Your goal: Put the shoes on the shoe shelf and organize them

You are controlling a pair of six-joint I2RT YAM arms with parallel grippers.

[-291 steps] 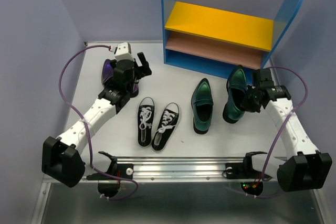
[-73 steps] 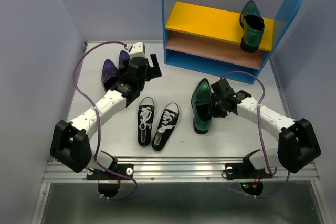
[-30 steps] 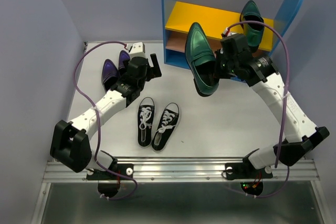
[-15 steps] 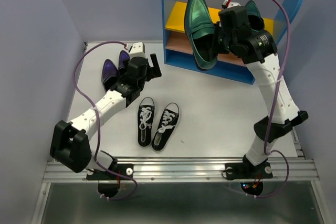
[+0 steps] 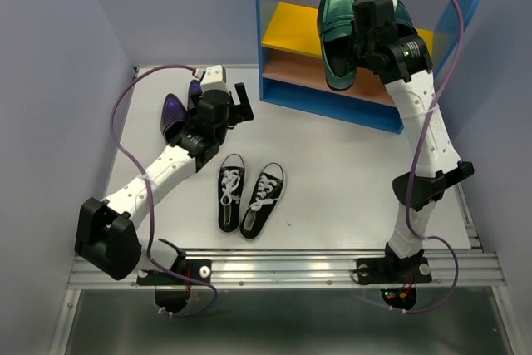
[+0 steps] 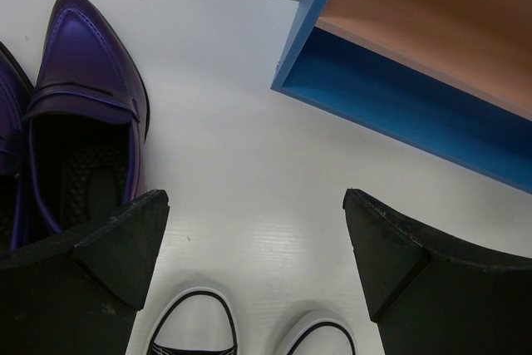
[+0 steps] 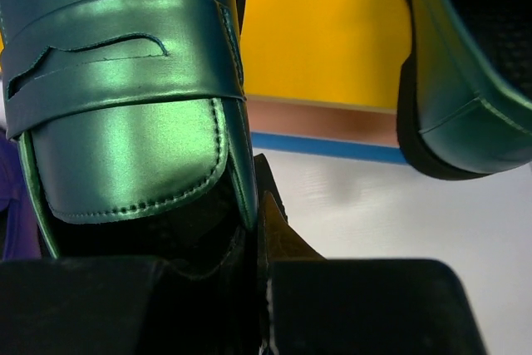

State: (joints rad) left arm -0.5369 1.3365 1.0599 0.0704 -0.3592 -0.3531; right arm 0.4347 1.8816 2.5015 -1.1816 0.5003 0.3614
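Observation:
My right gripper (image 5: 357, 39) (image 7: 258, 184) is shut on the side wall of a glossy green loafer (image 5: 337, 14) (image 7: 125, 81). It holds the loafer in the air over the yellow upper board (image 5: 291, 27) (image 7: 320, 31) of the shoe shelf, toe pointing away. The other green loafer (image 5: 402, 12) (image 7: 465, 81) rests on that board to the right, partly hidden by the arm. My left gripper (image 5: 241, 104) (image 6: 253, 205) hangs open and holds nothing, beside the purple shoes (image 5: 174, 110) (image 6: 83, 97) and beyond the black sneakers (image 5: 249, 193) (image 6: 195, 326).
The shelf's blue side panels (image 5: 266, 6) rise on both sides of the boards, with a tan middle board (image 5: 332, 81) (image 6: 432, 22) and a blue base (image 6: 399, 106) below. Purple walls close in left and right. The sneakers sit side by side near the front rail.
My right arm has carried the green loafer up off the table, from in front of the shelf to over the yellow board. The left arm has barely shifted.

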